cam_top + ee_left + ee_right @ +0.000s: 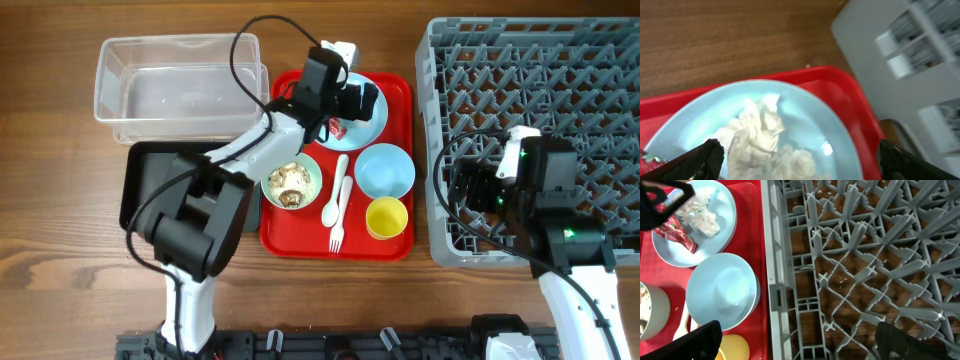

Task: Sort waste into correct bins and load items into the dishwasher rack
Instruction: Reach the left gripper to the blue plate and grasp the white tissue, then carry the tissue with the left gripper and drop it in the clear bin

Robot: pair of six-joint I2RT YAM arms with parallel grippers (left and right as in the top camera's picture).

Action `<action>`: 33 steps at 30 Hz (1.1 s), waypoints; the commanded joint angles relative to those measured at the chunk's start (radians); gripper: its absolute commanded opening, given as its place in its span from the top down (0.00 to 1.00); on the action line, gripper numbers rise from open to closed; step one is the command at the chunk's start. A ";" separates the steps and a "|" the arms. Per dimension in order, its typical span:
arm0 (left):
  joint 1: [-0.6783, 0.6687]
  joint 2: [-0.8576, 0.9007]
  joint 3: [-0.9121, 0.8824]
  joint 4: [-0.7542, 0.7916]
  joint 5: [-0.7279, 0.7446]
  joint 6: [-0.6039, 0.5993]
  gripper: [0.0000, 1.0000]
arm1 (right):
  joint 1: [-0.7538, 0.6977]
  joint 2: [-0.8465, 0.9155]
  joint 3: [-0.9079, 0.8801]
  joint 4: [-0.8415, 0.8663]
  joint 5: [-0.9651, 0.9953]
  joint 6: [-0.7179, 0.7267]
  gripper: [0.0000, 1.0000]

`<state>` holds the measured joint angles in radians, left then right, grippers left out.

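Note:
My left gripper (pixel 355 100) (pixel 800 165) is open over the light blue plate (pixel 368 125) (pixel 815 115), its fingers either side of the crumpled white tissue (pixel 760 135) (pixel 702 217). The red wrapper (pixel 335 128) (pixel 675 232) lies on the same plate. The pale green bowl (pixel 292 183) holds brown food scraps. The light blue bowl (pixel 385 170) (pixel 722 292), yellow cup (pixel 387 217), white spoon (pixel 335 195) and fork (pixel 337 237) lie on the red serving tray (pixel 400 90). My right gripper (pixel 470 188) (pixel 797 340) is open and empty over the left edge of the grey dishwasher rack (pixel 530 60) (pixel 865 255).
The clear tub (pixel 180 85) stands at the back left with the black tray (pixel 150 185) just in front of it, partly under my left arm. Both lie left of the red serving tray. The rack fills the right side of the table.

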<state>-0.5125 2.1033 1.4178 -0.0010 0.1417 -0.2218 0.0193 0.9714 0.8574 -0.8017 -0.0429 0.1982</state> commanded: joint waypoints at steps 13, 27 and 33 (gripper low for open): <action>0.000 0.093 0.009 0.039 -0.111 0.013 0.74 | 0.002 0.001 0.023 -0.008 0.021 0.013 0.00; 0.021 -0.223 0.010 -0.224 -0.254 0.006 0.96 | 0.002 0.001 0.023 -0.011 0.021 0.013 0.00; 0.160 -0.365 0.010 -0.427 -0.256 -0.036 0.96 | 0.002 0.001 0.023 -0.011 0.021 0.013 0.00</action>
<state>-0.4400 1.7737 1.4231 -0.3618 -0.0849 -0.2180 0.0193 0.9714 0.8574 -0.8150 -0.0429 0.1982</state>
